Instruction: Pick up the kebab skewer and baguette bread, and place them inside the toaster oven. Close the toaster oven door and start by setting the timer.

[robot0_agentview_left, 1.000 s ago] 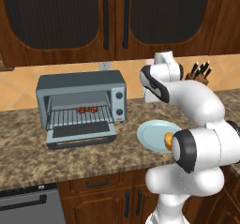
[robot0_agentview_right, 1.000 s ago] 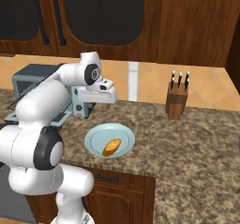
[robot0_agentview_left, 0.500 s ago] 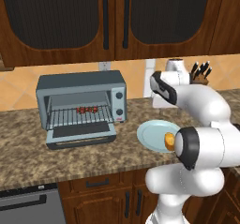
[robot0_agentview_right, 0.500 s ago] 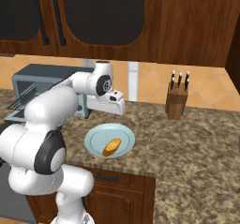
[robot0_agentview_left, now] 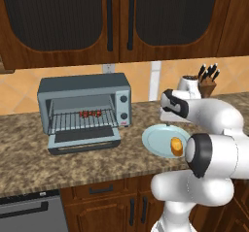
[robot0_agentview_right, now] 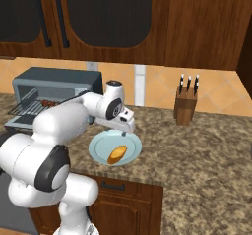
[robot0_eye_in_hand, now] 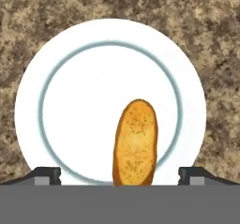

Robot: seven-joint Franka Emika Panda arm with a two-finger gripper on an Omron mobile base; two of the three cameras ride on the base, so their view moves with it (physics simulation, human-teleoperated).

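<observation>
Hovering over plate (robot0_eye_in_hand: 42, 68), gripper (robot0_eye_in_hand: 119, 174) jaws wide, empty; bread (robot0_eye_in_hand: 135, 142) lies between fingertips, lengthwise along view. Skewer (robot0_agentview_left: 90, 113) on oven (robot0_agentview_left: 82, 87) rack, door (robot0_agentview_left: 85, 139) down. Risk: rounded crust rolling off fingertips if descent drifts off-centre

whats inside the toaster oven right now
The kebab skewer lies on the wire rack of the toaster oven, door down. The cavity's back corners are too dim to check.

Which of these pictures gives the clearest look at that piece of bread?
The hand view: the baguette bread lies large on the plate, seen from straight above. The right base view shows it small; in the left base view it is small too, just beside the arm.
</observation>
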